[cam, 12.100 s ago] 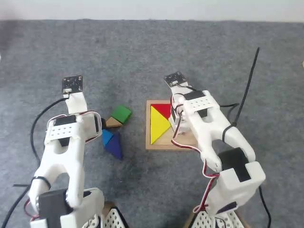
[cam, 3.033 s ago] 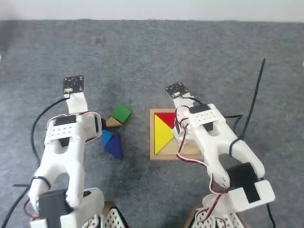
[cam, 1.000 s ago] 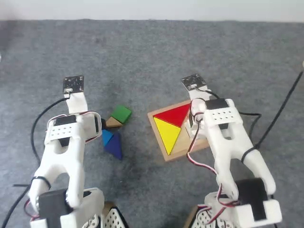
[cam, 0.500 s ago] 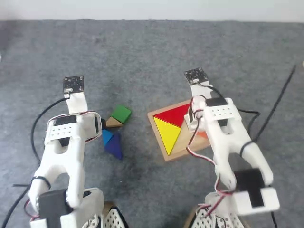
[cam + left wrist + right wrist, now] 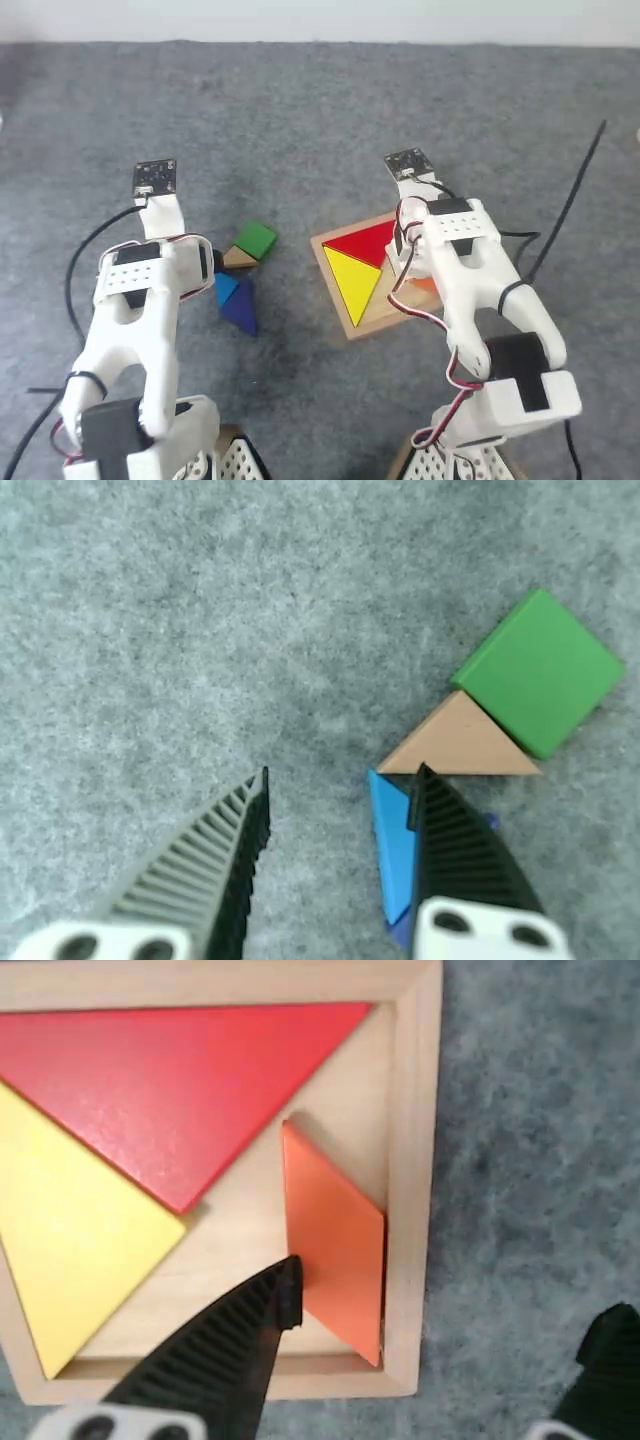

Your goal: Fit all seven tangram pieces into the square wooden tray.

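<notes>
- We see the left arm (image 5: 135, 300) stretched forward over the grey carpet (image 5: 320, 120). The left gripper (image 5: 342, 772) points down beside the loose pieces, with its jaws partly open and nothing between them. One finger hangs over the light blue triangle (image 5: 392, 830).
- The right arm (image 5: 465, 270) reaches over the right part of the wooden tray (image 5: 415, 1110). The right gripper (image 5: 450, 1295) is wide apart and grips nothing. One fingertip is at the edge of the orange parallelogram (image 5: 335, 1240), though we cannot tell if it touches. The other is outside the tray wall, over carpet.
- The tray sits turned at an angle on the carpet, to the right of the loose pieces and apart from them.
- Inside it, the red triangle (image 5: 170, 1070) lies along one wall. The yellow triangle (image 5: 70, 1250) meets it edge to edge. The orange parallelogram lies against an adjoining wall, with bare wood between.
- On the carpet, the green square (image 5: 540, 670) touches the tan triangle (image 5: 460, 745). The light blue triangle is just beside that, and the dark blue triangle (image 5: 241, 312) lies against the light blue one.
- We count three pieces in the tray and four on the carpet, seven in all.
</notes>
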